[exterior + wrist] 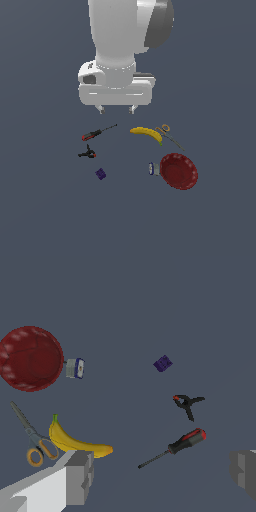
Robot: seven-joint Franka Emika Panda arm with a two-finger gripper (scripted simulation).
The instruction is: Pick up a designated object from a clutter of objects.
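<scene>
Here, the gripper (116,109) hangs wide open, empty, above the clutter.
The banana (146,133) lies on the floor — between screwdriver (98,132) and scissors (169,135), near the bowl (179,171).

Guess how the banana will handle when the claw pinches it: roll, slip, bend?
The banana lies flat on its curved side, so it probably won't roll, though a nudge could spin it. Its skin renders smooth and the body tapers, so pads may slide toward an end; mid-body looks safest. It looks solid, likely rigid. The open claw holds nothing.
</scene>
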